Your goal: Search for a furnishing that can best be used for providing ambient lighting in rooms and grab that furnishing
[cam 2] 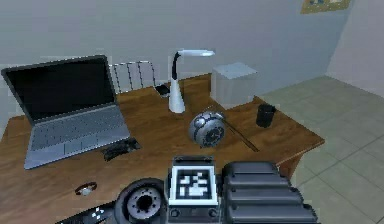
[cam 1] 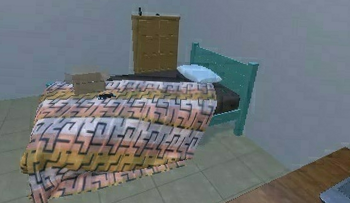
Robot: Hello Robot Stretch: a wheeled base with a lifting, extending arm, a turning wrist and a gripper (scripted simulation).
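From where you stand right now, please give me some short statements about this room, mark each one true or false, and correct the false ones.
1. A white desk lamp stands on the wooden desk, between the laptop and a white box. True.
2. The laptop is folded flat. False: its lid stands up and its screen is dark.
3. A patterned blanket and a white pillow lie on the bed. True.
4. The bed frame is red. False: it is teal.
5. The dark cup stands on the laptop's left in the arm side view. False: it stands near the desk's right end, far from the laptop.
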